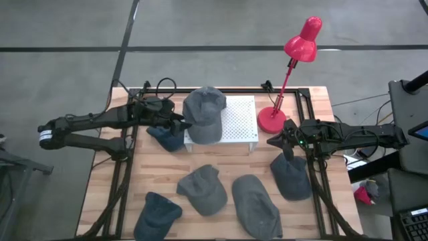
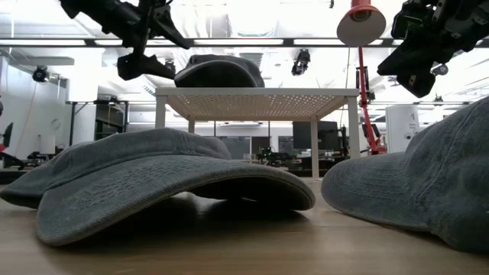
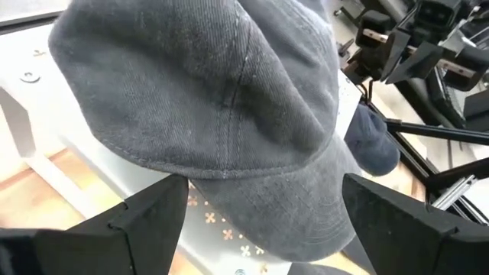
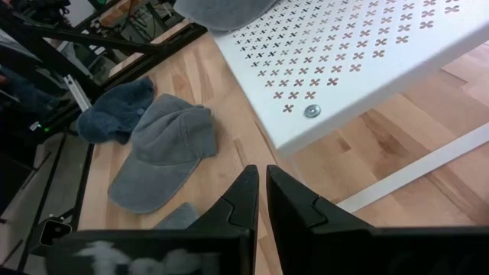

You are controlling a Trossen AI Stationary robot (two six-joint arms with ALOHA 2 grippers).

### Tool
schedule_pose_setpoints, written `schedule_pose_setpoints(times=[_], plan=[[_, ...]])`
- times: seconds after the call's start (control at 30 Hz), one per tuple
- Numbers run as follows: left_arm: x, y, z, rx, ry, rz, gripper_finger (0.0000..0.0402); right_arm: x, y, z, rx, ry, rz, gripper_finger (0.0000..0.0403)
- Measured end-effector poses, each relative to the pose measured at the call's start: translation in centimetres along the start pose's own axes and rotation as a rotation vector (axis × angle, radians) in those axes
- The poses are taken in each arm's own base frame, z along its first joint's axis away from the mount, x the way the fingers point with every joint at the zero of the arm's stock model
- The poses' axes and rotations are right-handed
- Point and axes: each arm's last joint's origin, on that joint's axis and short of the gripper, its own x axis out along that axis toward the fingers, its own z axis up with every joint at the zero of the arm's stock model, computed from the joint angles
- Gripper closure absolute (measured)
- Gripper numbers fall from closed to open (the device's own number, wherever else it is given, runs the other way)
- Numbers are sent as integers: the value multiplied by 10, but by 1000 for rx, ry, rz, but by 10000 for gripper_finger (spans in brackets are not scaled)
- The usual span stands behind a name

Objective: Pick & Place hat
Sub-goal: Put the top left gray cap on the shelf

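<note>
1. Left end effector (image 1: 179, 122) hovers at the left edge of the white perforated stand (image 1: 237, 120), fingers spread wide and gripping nothing; in the left wrist view its two dark fingers (image 3: 145, 218) flank the brim of the grey hat (image 1: 204, 114) with a clear gap on each side.
2. That grey hat sits on top of the stand, on its left part, brim reaching over the stand's near edge.
3. Right end effector (image 1: 275, 141) hangs just in front of the red lamp (image 1: 294, 67), at the stand's right side, fingers clenched together and empty; the right wrist view shows them closed over bare wood.
4. On the wooden tabletop (image 1: 221, 164): a dark blue hat (image 1: 166, 137) just left of the stand under the left arm, three grey hats in front, and another dark blue one (image 1: 157, 214) at the near-left corner.
5. Beyond the tabletop: grey floor, cables, black frame rails, and in the low view a bright workshop with ceiling lights.
</note>
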Motion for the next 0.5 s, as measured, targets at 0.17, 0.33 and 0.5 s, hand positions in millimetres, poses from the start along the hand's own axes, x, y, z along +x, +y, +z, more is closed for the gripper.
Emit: schedule_pose_setpoints(times=[0.17,0.33,0.5], plan=[[-2,0,0,5,-2,-1,65,0,0,0,0,0,0,376],[-3,1,-1,13,12,10,64,0,0,0,0,0,0,376],[-6,2,-2,16,11,14,66,0,0,0,0,0,0,376]])
